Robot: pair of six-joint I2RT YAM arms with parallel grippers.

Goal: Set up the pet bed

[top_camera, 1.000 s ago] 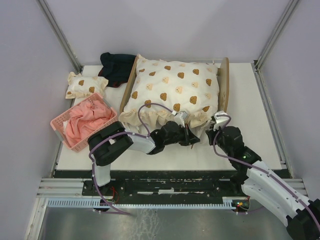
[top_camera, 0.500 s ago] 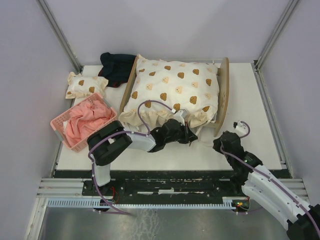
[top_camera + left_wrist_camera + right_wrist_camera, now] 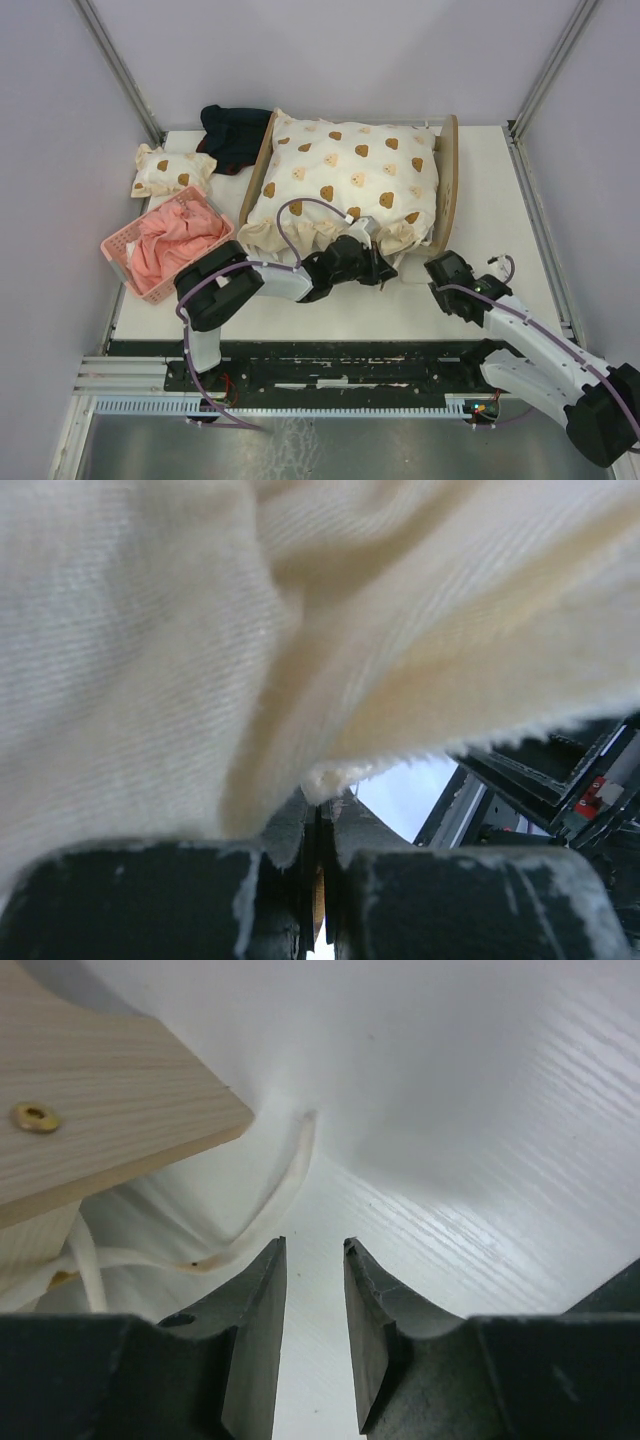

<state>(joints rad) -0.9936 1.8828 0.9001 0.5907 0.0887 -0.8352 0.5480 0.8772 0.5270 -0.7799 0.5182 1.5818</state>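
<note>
The pet bed stands mid-table, a plywood frame with a cream bear-print quilt spread over it. The quilt hides its mattress. My left gripper is at the quilt's near frilled edge. In the left wrist view cream quilt fills the frame and the left gripper is shut on its hem. My right gripper hovers low over the table by the bed's near right corner. In the right wrist view the right gripper is open and holds nothing, beside a wooden bed panel and a loose cream tie.
A pink basket holding pink cloth sits at the near left. A small bear-print pillow and a dark cloth lie at the back left. Metal frame rails run along the table's sides and front.
The right gripper has drawn back from the quilt's near right corner, dropped low beside the bed and opened. The left gripper stays shut on the quilt's hem.
</note>
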